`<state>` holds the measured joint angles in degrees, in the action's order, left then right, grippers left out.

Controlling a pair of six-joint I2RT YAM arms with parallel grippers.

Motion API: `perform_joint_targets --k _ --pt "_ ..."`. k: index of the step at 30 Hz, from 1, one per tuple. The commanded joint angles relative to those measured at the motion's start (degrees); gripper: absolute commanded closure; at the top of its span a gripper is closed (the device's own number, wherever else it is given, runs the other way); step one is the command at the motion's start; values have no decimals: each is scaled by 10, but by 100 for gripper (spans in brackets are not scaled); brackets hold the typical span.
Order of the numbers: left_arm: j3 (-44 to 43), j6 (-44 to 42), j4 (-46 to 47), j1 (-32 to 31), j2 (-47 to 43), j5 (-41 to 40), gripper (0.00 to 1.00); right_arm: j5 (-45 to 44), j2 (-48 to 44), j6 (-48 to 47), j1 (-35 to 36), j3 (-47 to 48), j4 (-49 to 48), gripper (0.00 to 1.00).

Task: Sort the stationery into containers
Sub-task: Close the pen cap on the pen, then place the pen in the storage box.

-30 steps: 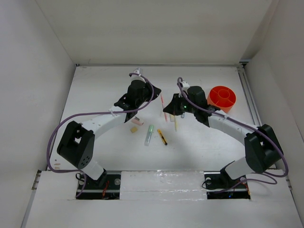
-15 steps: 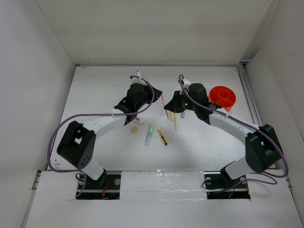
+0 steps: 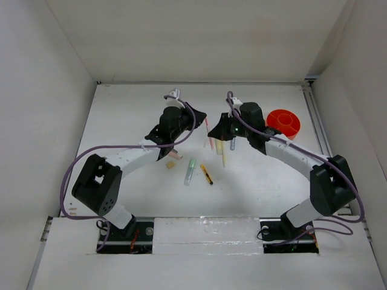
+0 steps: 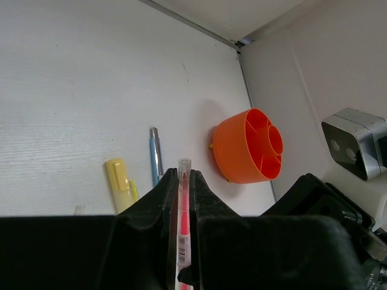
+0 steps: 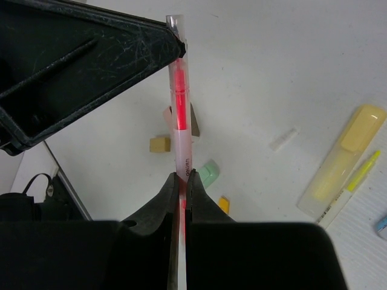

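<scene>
Red pen [image 5: 180, 115] held between both arms over the middle of the table, off the surface. Left gripper [image 4: 183, 175] pressed together on it close to its clear end, which pokes just past the fingertips. Right gripper [image 5: 183, 178] pinches the same pen further along the barrel. Orange pot [image 4: 230, 148] sits at the right rear of the table, well apart from the pen, its compartments visible. On the table: yellow marker [image 4: 120, 181] and grey-blue pen [image 4: 155, 154] side by side, thin yellow pen [image 5: 357, 181] just beside the marker. Nearer the arm bases: pale green marker [image 3: 190, 170], yellow-black pen [image 3: 207, 174], tan eraser [image 3: 170, 164]
</scene>
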<state>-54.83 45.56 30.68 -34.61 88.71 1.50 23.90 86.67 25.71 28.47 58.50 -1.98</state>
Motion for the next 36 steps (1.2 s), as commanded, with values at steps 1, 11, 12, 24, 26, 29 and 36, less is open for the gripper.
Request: perform_joint_targets --k 1,11,12,24,26,29,36 --pt "-7 3 5 -12 -10 40 100 -3 5 7 -8 53 -75 100" --pt "19 -14 16 -23 -20 40 100 11 5 7 -34 68 -111 100" --pt "19 -14 16 -23 -26 40 100 24 5 7 -34 63 -122 100" --pt "-146 -57 -137 -23 -43 18 15 27 -24 -44 -23 -58 -231 100" --pt "-155 -57 -144 -23 -49 10 9 22 -31 -44 -23 -64 -231 100" --pt "-166 -69 -144 -23 -62 1 7 22 -36 -44 -30 -70 -231 100" --pt "-244 -4 -325 4 -57 -173 0 -103 -107 -83 -114 -131 -219 100"
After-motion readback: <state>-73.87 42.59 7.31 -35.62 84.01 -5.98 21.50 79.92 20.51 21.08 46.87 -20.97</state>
